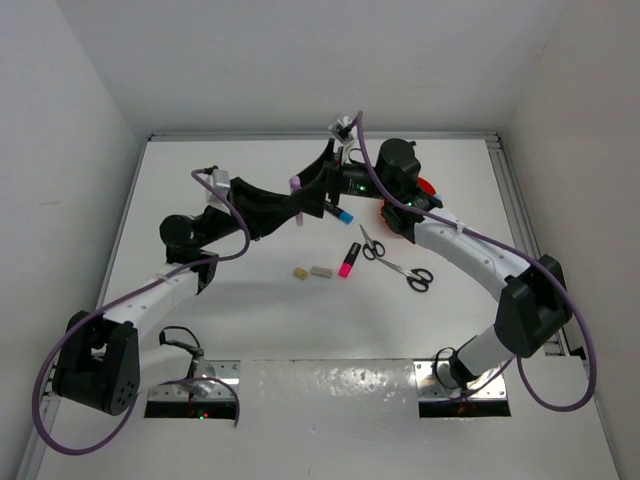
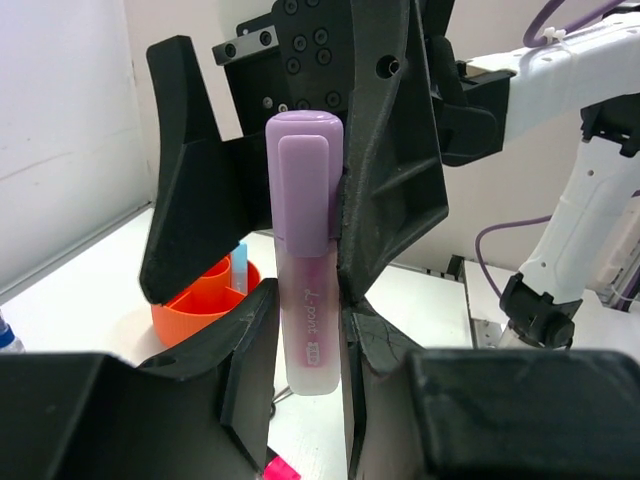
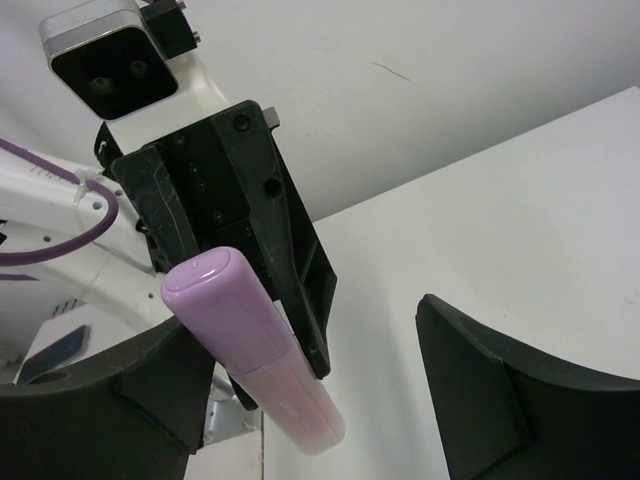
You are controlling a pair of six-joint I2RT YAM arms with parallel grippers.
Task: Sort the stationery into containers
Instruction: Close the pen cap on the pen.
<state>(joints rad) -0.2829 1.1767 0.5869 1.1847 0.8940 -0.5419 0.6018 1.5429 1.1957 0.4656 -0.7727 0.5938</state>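
Lilac marker (image 2: 304, 250) pinched in the left gripper (image 2: 307, 330), right gripper (image 3: 305, 320) spread wide round its cap, tub (image 2: 200, 305) beyond

On the table (image 1: 250, 330), the tub (image 2: 185, 315) stood right of centre and far back, partly behind the right arm (image 1: 470, 250), with a slim item (image 2: 240, 268) standing in it. Before the tub lay the far scissors (image 1: 371, 243), with the near scissors (image 1: 411, 274) further right. The loose marker (image 1: 348, 258) lay just left of the far scissors. Left of it, one eraser (image 1: 320, 271) lay beside another eraser (image 1: 299, 272). A third marker (image 1: 340, 213) lay behind these. Above the table, the left gripper (image 2: 303, 340) clamped the held marker (image 2: 305, 230) by its lower half, and the right gripper (image 3: 305, 320) had its jaws apart on either side of the upper half.
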